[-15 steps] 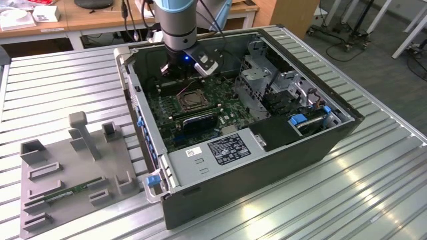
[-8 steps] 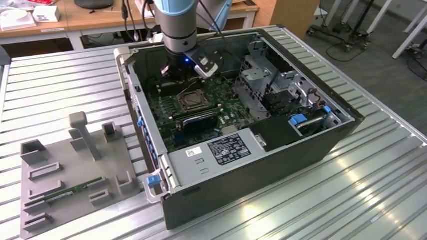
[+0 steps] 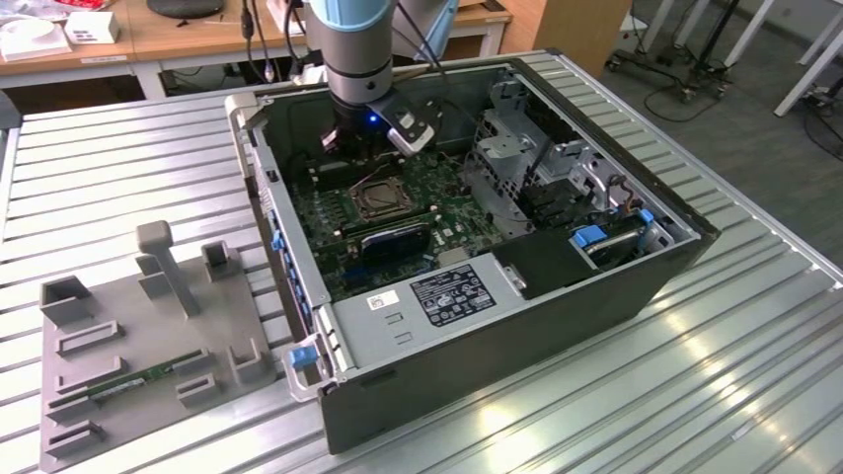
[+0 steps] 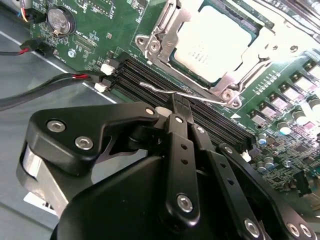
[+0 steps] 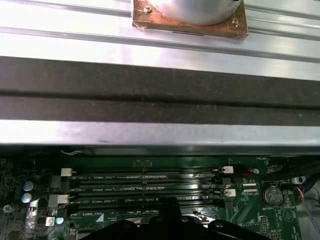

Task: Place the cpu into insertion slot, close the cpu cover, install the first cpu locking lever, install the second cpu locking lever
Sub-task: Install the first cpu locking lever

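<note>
On the exterior view's left of the slatted counter (image 3: 118,168) sits a grey fixture (image 3: 125,365), a memory stick (image 3: 138,380) lying in one of its grooves. Just beside it, toward the middle, stands the open case (image 3: 527,326) with its green board (image 3: 448,188) facing up. The arm (image 3: 353,49) reaches down into the case at the board's far end, near the slot (image 3: 373,197). On the exterior view's right of the board are a grey drive cage (image 3: 507,148) and a blue-tabbed bay (image 3: 593,242).

In the second wrist view the cpu (image 4: 215,35) lies flat in the slot, and the cover (image 4: 220,82) is down over it, framing its pale top. A thin wire lever (image 4: 155,88) sticks out at an angle from the cover's corner, its free end over the black memory slots (image 4: 135,72). The tool (image 4: 180,102) has its fingers pressed together, tips right at that lever. Whether the wire is caught between them I cannot tell. A coin cell (image 4: 60,20) and red-and-black wires (image 4: 75,76) sit well apart from it.
</note>
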